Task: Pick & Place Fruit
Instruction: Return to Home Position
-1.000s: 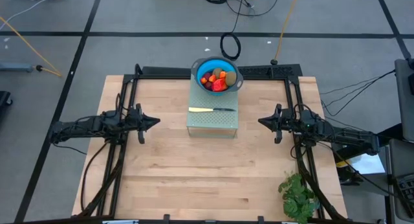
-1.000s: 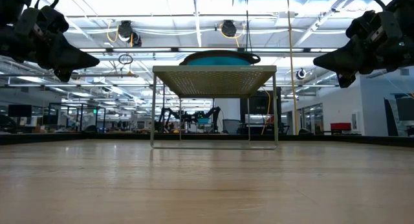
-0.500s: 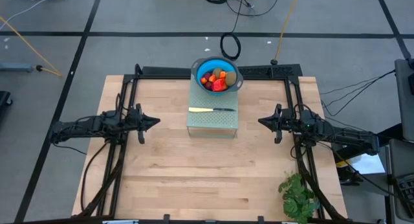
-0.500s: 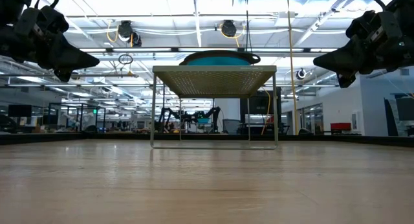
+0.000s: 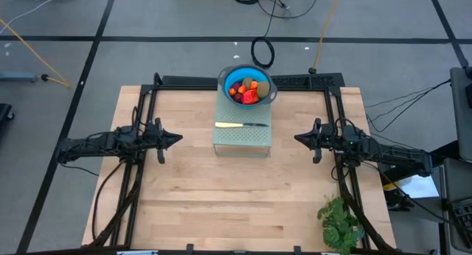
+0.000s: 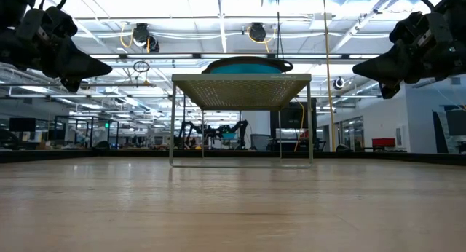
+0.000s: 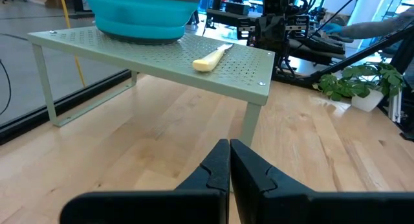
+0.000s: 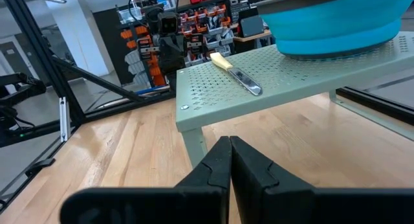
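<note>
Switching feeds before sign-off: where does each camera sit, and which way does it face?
High view: above the table, looking straight down; left gripper and right gripper flank the shelf.
Low view: table height, looking level at the shelf; both grippers in upper corners.
Left wrist view: on the left wrist, facing the shelf past its own shut fingers.
Right wrist view: on the right wrist, same from the opposite side.
Both wrist views share the knife and blue bowl.

Overhead, table-level and both wrist views all share the shelf (image 5: 243, 141).
</note>
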